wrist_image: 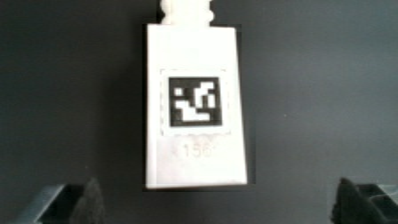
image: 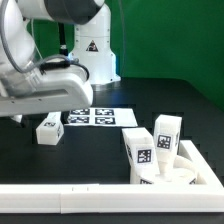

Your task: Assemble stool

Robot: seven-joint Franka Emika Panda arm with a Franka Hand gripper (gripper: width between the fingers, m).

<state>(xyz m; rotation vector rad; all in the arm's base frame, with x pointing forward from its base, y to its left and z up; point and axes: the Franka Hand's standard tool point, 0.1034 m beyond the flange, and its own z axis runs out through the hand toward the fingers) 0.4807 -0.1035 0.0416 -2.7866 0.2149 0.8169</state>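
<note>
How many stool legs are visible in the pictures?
3: one leg lies alone on the table under the gripper; two legs stand on the round seat. Others may be hidden.

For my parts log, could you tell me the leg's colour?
White leg, with a black-and-white square tag; wrist view.

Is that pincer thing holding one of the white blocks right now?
No. The pincer stands open, its fingers apart on either side of a white stool leg, not touching it.
</note>
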